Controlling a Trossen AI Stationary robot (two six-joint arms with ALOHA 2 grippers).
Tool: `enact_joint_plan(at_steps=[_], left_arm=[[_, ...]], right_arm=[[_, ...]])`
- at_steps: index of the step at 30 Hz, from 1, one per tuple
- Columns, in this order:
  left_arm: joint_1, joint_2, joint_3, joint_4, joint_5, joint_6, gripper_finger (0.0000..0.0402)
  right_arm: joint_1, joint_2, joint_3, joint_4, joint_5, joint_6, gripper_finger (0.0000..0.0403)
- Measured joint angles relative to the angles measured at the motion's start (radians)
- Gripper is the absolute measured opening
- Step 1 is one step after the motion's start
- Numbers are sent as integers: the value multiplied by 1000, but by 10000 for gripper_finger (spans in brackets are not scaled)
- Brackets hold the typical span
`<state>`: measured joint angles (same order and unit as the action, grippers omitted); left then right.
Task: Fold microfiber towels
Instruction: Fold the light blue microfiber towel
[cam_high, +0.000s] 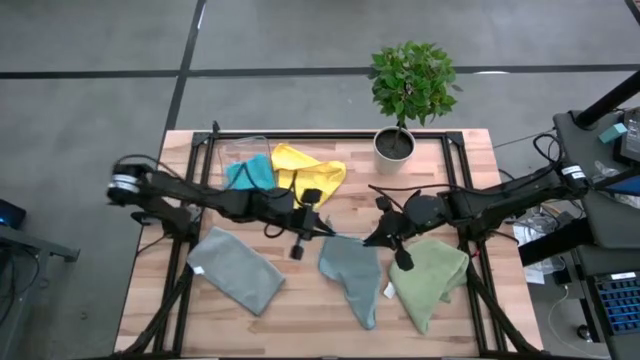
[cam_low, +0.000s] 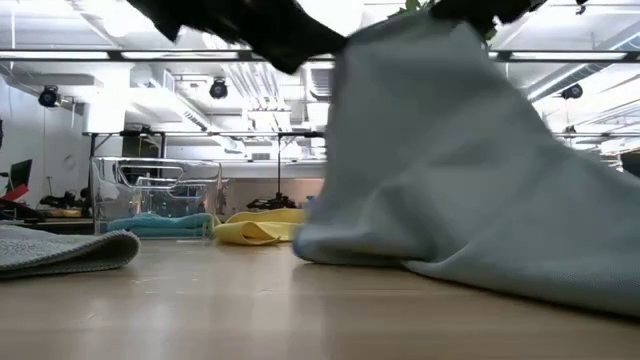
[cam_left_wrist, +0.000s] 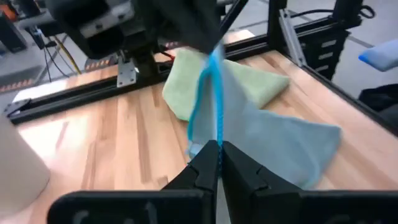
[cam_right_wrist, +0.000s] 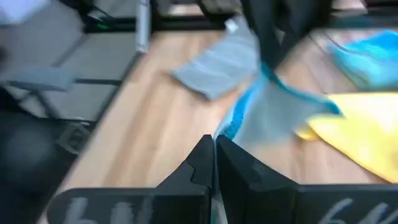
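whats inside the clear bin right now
Part of the teal towel lies in the clear bin, its other end spilling over the open side toward the yellow towel. Whatever sits beneath the teal cloth is covered.

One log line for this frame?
step: lift to fold | left gripper: shut on soft light blue microfiber towel | right gripper: shut on same towel

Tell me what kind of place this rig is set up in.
Most likely a robotics lab or workshop. The wooden table stands on a bare concrete floor; exposed ceiling ducts and strip lights run overhead, and equipment with loose cables crowds one side.
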<state>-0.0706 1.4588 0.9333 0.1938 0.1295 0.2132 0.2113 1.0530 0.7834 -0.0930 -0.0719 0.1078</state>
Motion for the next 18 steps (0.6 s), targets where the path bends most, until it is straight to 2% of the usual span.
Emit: enact_joint_plan(at_steps=[4,7,9,14,18], left_arm=[[-26,-86,-1,-98,-13,-23,0],[-36,-139,5,-114,-48,-23,0],[-36,-183,30,-201,-91,-13,0],[-36,-269,142,-420,-350,114,0],[-34,-297,238,-438,-454,216,0]], right_arm=[[0,51,1,11,173,-8,9],[0,74,38,8,312,-76,9],[1,76,82,-6,392,-140,9],[-2,73,238,-61,504,-338,9],[-2,80,390,-162,610,-420,8]])
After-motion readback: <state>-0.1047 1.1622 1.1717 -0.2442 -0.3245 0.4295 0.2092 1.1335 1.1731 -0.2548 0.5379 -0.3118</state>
